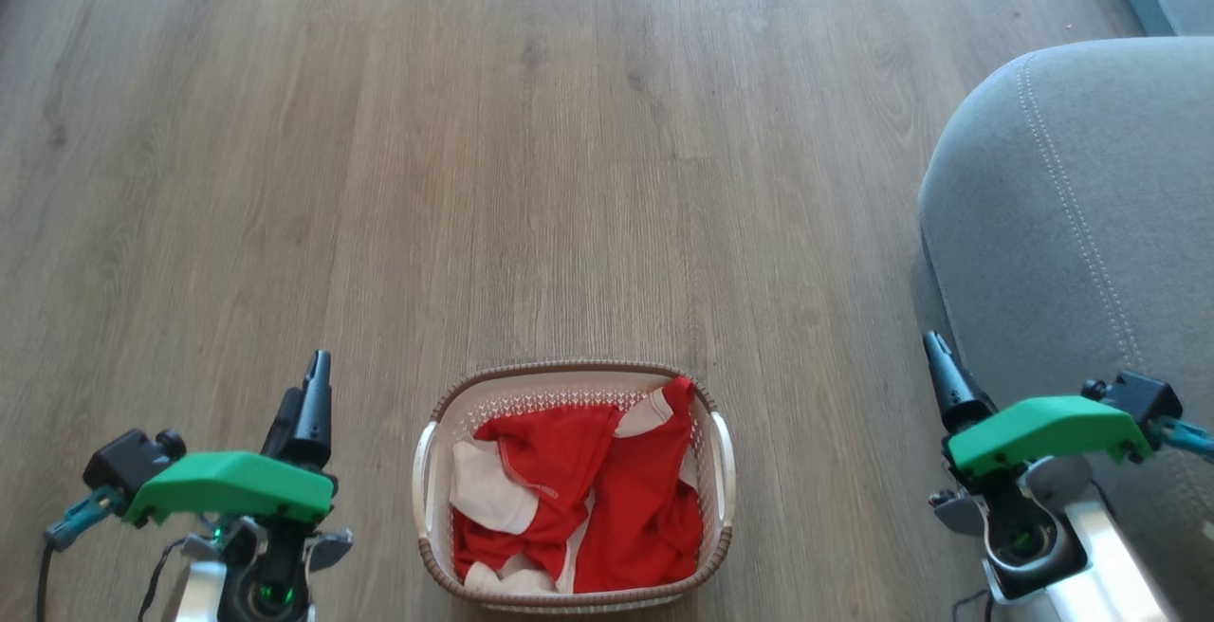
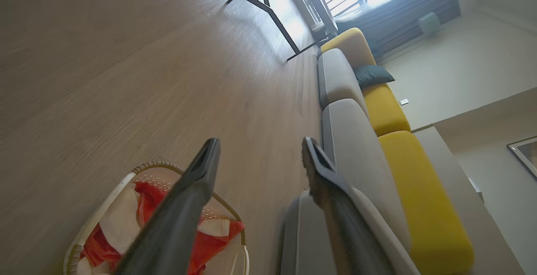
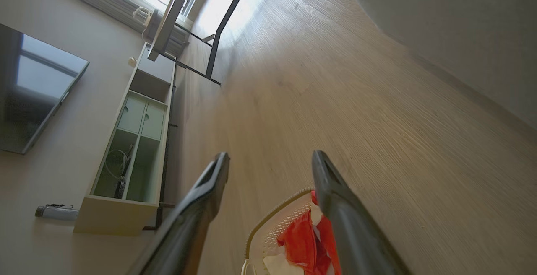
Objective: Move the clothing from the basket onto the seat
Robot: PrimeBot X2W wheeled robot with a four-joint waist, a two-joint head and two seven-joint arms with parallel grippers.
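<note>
Seen from the head camera, a wood-look floor [image 1: 474,176] stretches ahead, with one robot arm low at each side. The left pincer [image 2: 260,143] has its two long dark fingers [image 2: 197,178] well apart and nothing between them. The right pincer [image 3: 270,155] is spread just as wide, also with nothing in it. Each wrist carries a bright green cover [image 1: 232,494].

An oval cream-white basket [image 1: 569,368] with a brown braided-look rim stands on the floor between the two pincers, to the right of the left one and to the left of the right one, apart from both. The clothing [image 1: 626,499] lies heaped inside it: crumpled red fabric with cream-white sleeves and trim, filling most of the basket and reaching its rim at the far right corner.

The seat [image 1: 1072,224], a large grey cushion with a rounded corner and pale double stitching, sits on the outer, right-hand side of the right pincer, close beside it; whether they touch cannot be told. It is well apart from the left pincer, beyond the basket.

Ahead of the left pincer's fingers, the grey seating runs away in a row backed by yellow cushions [image 2: 419,191], with a dark-legged table [image 2: 268,11] farther off. Left of the right pincer's fingers stands a low open cabinet [image 3: 130,157] and a dark television [image 3: 33,90].
</note>
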